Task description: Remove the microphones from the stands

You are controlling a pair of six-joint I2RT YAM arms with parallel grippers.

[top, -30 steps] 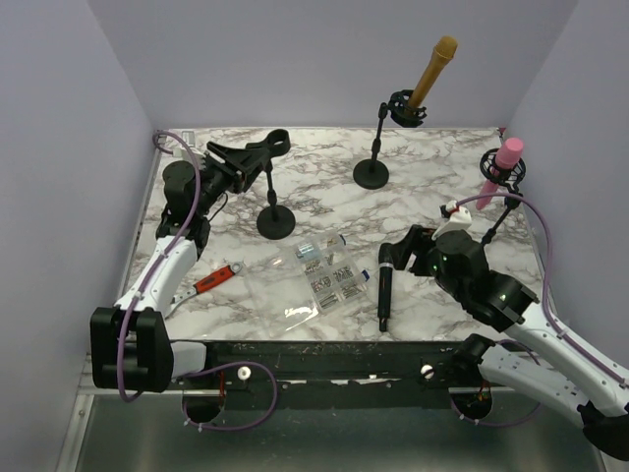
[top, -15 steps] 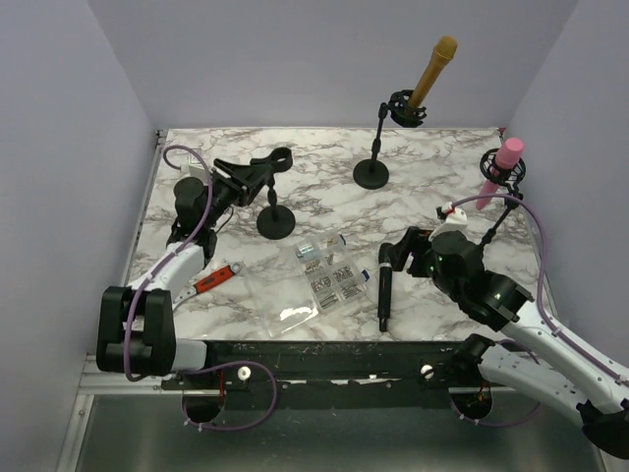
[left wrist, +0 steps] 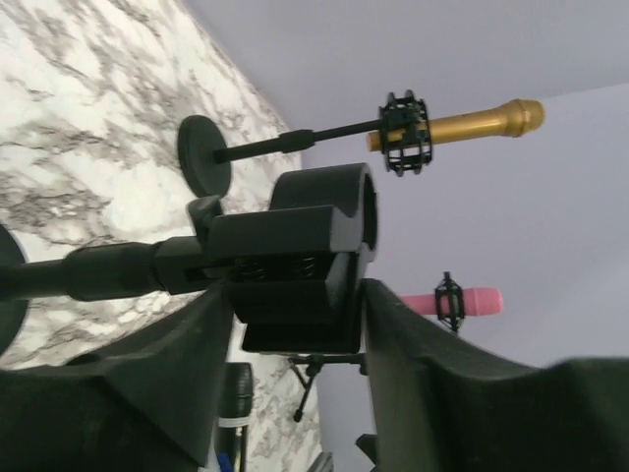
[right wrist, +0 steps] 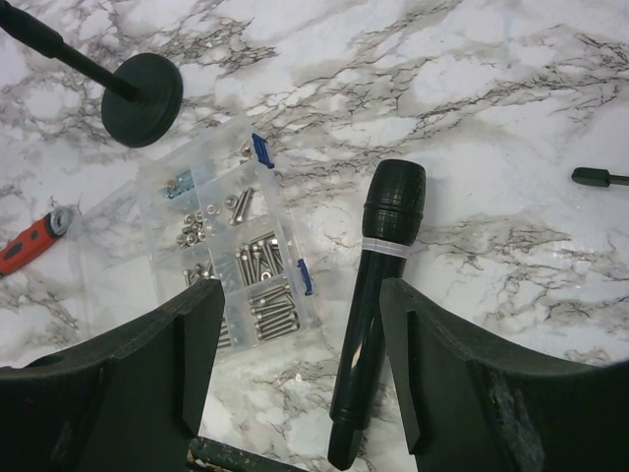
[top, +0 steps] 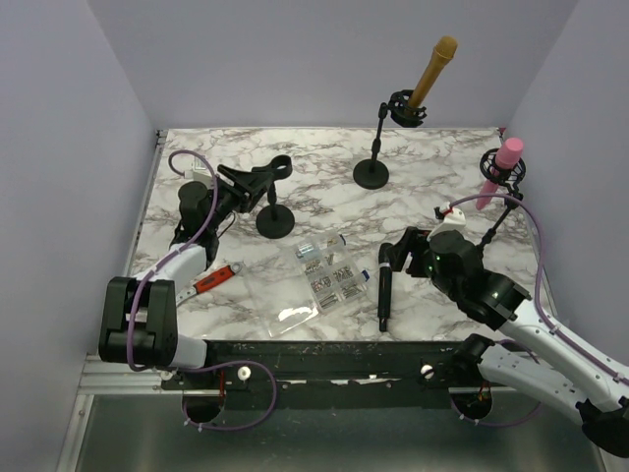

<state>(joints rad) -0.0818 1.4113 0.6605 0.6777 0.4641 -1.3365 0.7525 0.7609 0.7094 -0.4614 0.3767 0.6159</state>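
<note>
The black microphone point(top: 384, 293) lies flat on the marble table, out of its stand; in the right wrist view it point(right wrist: 378, 295) lies lengthwise between my fingers. My right gripper point(top: 393, 258) point(right wrist: 300, 324) is open and empty well above it. The black stand point(top: 276, 221) stands at the left middle with its clip point(top: 277, 167) empty. My left gripper point(top: 239, 187) point(left wrist: 298, 305) is half open around the clip's block point(left wrist: 295, 265), one finger on each side.
A clear box of screws point(top: 324, 273) point(right wrist: 236, 265) lies left of the microphone. A red-handled tool point(top: 214, 278) lies at the near left. A gold microphone on a stand point(top: 432, 71) is at the back and a pink one point(top: 503, 162) at the right edge.
My left arm has drawn inward and turned, still holding the stand's clip; the stand has shifted slightly. The right arm and the lying microphone have barely moved.
</note>
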